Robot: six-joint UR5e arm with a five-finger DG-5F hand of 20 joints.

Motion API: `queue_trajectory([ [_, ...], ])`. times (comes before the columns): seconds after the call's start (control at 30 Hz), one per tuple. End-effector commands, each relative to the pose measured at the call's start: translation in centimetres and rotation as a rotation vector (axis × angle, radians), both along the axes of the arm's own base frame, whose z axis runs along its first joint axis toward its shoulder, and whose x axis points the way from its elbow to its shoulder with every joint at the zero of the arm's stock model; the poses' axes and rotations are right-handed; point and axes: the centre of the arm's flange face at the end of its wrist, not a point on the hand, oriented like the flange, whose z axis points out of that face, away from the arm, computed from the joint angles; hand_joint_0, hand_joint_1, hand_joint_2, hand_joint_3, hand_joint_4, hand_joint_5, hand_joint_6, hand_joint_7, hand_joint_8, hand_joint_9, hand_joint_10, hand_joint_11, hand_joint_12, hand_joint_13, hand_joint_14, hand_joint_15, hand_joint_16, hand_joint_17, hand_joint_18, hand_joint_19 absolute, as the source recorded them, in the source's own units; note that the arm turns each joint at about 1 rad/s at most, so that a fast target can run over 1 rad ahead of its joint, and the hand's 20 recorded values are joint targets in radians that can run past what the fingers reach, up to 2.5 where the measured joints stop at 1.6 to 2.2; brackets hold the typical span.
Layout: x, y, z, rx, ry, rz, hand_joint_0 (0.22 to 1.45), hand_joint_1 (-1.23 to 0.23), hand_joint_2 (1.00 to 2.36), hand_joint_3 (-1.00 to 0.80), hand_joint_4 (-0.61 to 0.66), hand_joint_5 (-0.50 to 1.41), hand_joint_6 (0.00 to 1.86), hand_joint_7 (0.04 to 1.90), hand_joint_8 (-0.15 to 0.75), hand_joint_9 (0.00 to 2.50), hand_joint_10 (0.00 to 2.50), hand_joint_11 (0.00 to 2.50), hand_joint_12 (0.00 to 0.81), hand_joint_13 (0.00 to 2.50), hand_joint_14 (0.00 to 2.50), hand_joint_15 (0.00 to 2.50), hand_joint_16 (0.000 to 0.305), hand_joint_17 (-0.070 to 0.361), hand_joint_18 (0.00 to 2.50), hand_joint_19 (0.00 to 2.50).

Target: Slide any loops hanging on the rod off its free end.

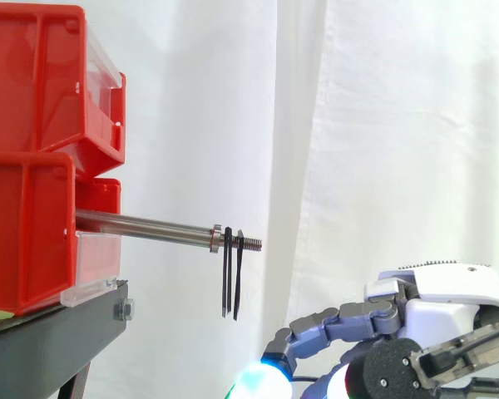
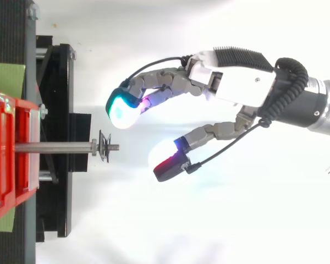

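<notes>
A steel rod [image 1: 145,226] sticks out to the right from the red bins [image 1: 33,158], ending in a threaded tip [image 1: 251,243]. Two thin black loops [image 1: 231,278] hang side by side on that tip, just past a small collar; from above the loops [image 2: 104,147] appear as a dark bunch near the rod [image 2: 52,147] end. My hand [image 2: 236,82] is to the right of the free end and lower than the rod, apart from it. Its fingers [image 1: 333,326] are spread and gently curved, with nothing between them, so it is open.
The red bins rest on a black stand [image 1: 58,332] whose edge lies under the rod's base. A white curtain [image 1: 382,125] hangs behind. A green strip [image 2: 5,77] lies beside the bins in the top view.
</notes>
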Motion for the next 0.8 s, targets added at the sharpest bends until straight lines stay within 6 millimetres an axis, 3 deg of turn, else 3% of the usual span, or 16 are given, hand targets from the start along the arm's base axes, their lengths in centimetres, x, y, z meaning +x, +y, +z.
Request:
queue_trajectory([
  [0.0, 0.7, -0.1, -1.2, -0.006, -0.023, 0.02, 0.5, -0.75, 1.0, -0.5, 0.33, -0.19, 0.5, 0.91, 0.323, 0.71, 0.01, 0.19, 0.319, 0.53, 0.0, 0.0, 0.039, 0.088, 0.5, 0.0],
  [0.17, 2.2, 0.2, -0.9, -0.019, -0.097, 0.09, 0.51, -0.73, 1.0, -0.5, 0.33, -0.19, 0.5, 0.92, 0.322, 0.71, 0.01, 0.19, 0.318, 0.54, 0.0, 0.0, 0.039, 0.088, 0.5, 0.0],
  [0.63, 2.5, -1.5, -0.2, -0.052, -0.144, 0.136, 0.51, -0.71, 1.0, -0.5, 0.33, -0.18, 0.5, 0.91, 0.325, 0.72, 0.01, 0.19, 0.32, 0.54, 0.0, 0.0, 0.039, 0.088, 0.51, 0.0],
  [0.77, 2.8, -1.9, -2.1, -0.046, -0.143, 0.145, 0.51, -0.71, 1.0, -0.5, 0.33, -0.18, 0.5, 0.92, 0.326, 0.72, 0.01, 0.19, 0.32, 0.55, 0.0, 0.0, 0.039, 0.088, 0.51, 0.0],
])
